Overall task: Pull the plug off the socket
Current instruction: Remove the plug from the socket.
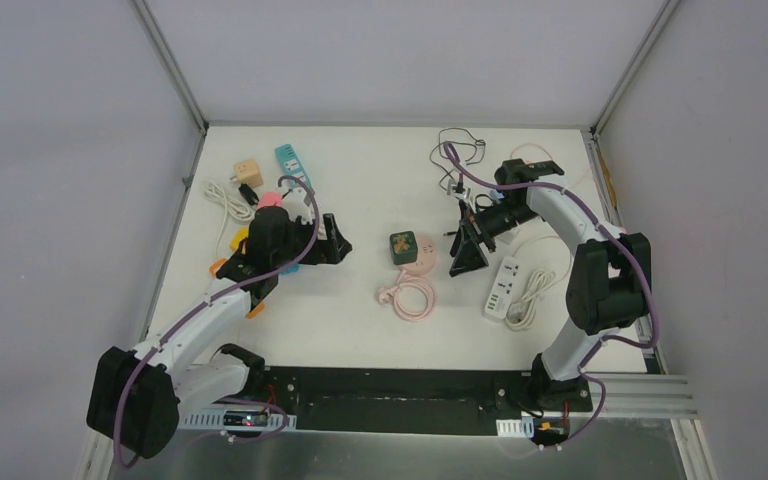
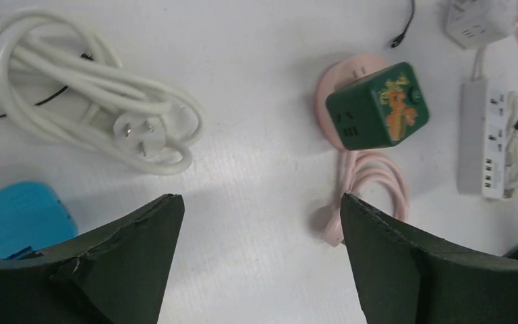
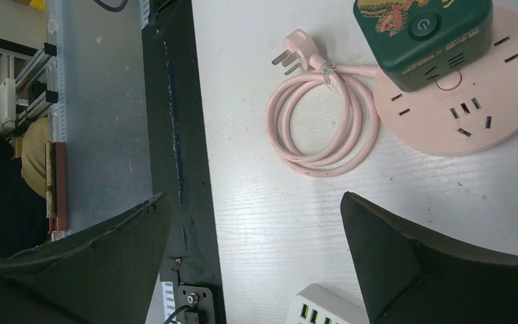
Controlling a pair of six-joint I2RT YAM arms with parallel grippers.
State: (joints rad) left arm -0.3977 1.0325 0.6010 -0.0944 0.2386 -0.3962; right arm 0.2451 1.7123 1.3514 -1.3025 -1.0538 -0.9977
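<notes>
A dark green cube plug stands on one edge of a round pink socket. The socket's pink cord lies coiled beside it. My left gripper hovers left of the cube, open, with only bare table between its fingers. Right of the cube my right gripper is also open and holds nothing. Neither gripper touches the cube or the socket.
A white coiled cable, a blue power strip and a wooden cube lie at the back left. A white power strip lies right of the socket. Black cables lie at the back right.
</notes>
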